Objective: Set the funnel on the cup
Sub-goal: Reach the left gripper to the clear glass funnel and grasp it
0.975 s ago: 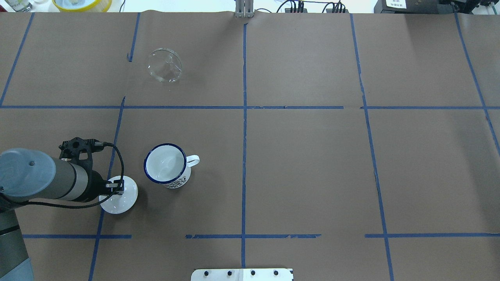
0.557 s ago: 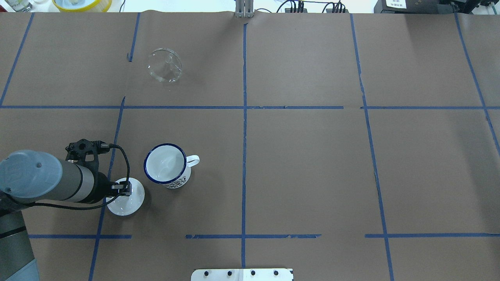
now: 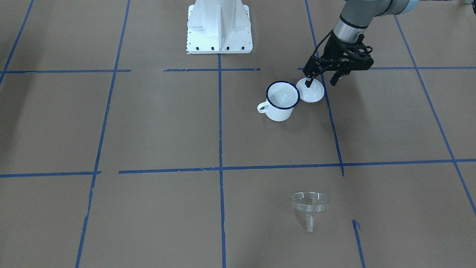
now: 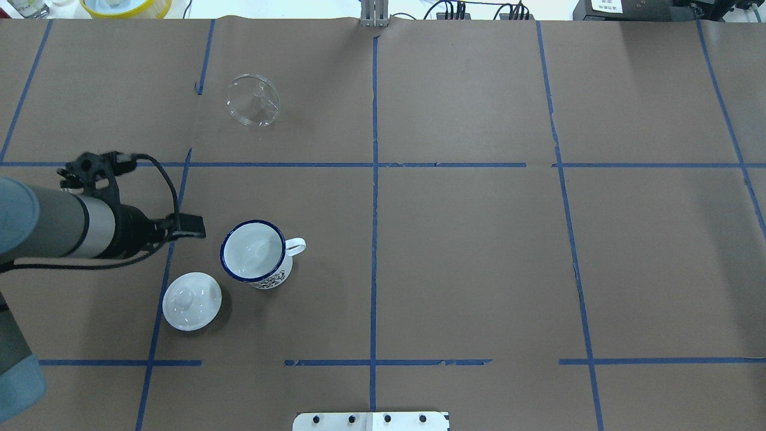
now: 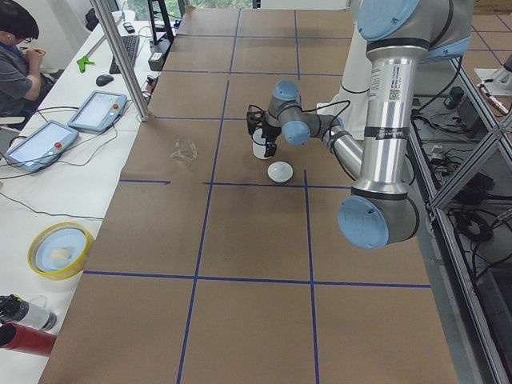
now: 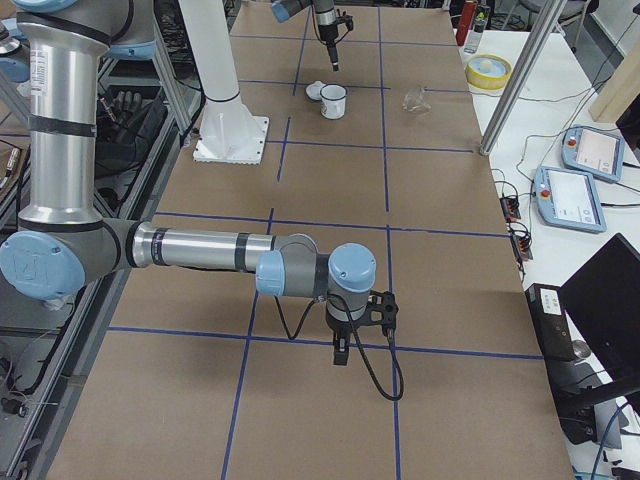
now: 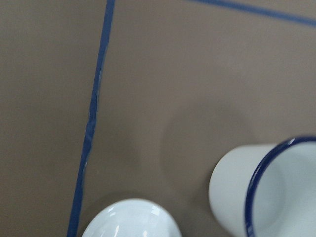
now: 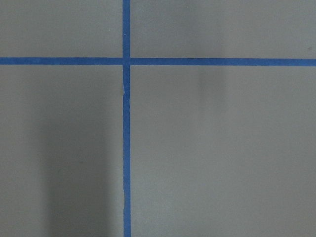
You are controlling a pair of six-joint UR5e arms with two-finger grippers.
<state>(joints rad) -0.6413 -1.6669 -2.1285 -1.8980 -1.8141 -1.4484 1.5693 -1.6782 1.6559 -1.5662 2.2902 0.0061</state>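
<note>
The clear funnel point(image 4: 252, 99) lies tilted on the brown paper at the far left of the table; it also shows in the front view point(image 3: 310, 203). The white cup point(image 4: 254, 250) with a dark blue rim stands upright and empty, handle to the right; it also shows in the front view point(image 3: 282, 96) and the left wrist view point(image 7: 266, 187). My left gripper point(image 3: 320, 80) is open and empty, raised above the table left of the cup, and also shows in the overhead view point(image 4: 190, 227). My right gripper point(image 6: 340, 350) shows only in the right side view; it is open and empty.
A round white knobbed lid point(image 4: 191, 301) lies on the paper just left of and nearer than the cup, and shows in the left wrist view point(image 7: 128, 219). The white robot base point(image 3: 219, 26) stands at the near edge. Blue tape lines grid the table.
My left gripper was down on the lid, slid it slightly right, then let go. It has risen and moved away toward the far side. The lid stays on the paper.
</note>
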